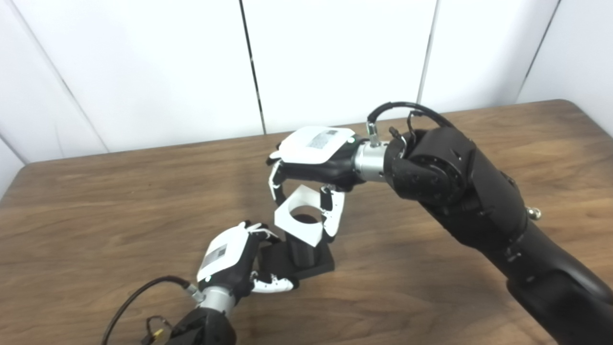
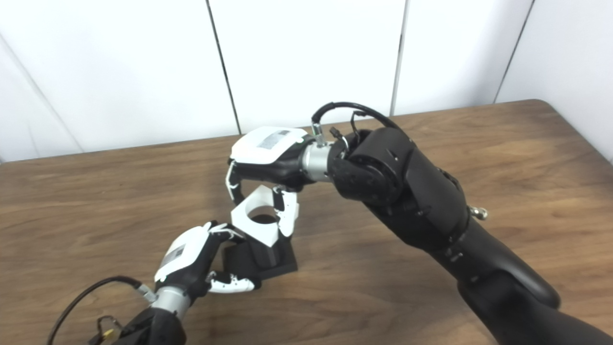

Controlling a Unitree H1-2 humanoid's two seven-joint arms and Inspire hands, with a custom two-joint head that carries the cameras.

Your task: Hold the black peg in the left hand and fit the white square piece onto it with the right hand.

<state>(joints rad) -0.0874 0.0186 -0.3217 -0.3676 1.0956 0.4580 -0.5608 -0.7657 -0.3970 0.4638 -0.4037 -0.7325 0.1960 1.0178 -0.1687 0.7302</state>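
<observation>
The black peg (image 1: 302,251) is a short cylinder standing on a flat black square base (image 1: 320,264) on the wooden table. My left hand (image 1: 230,261) grips the left edge of that base, fingers above and thumb along the front. The white square piece (image 1: 300,218), with a round hole in its middle, sits tilted over the top of the peg, whose upper end shows through the hole. My right hand (image 1: 313,155) reaches in from the right, palm down, and is shut on the white piece with fingers on its left side and thumb on its right.
The brown wooden table (image 1: 119,215) runs back to a white panelled wall (image 1: 167,62). Its right corner (image 1: 570,103) shows at the far right. My bulky black right forearm (image 1: 479,201) crosses the right half of the table.
</observation>
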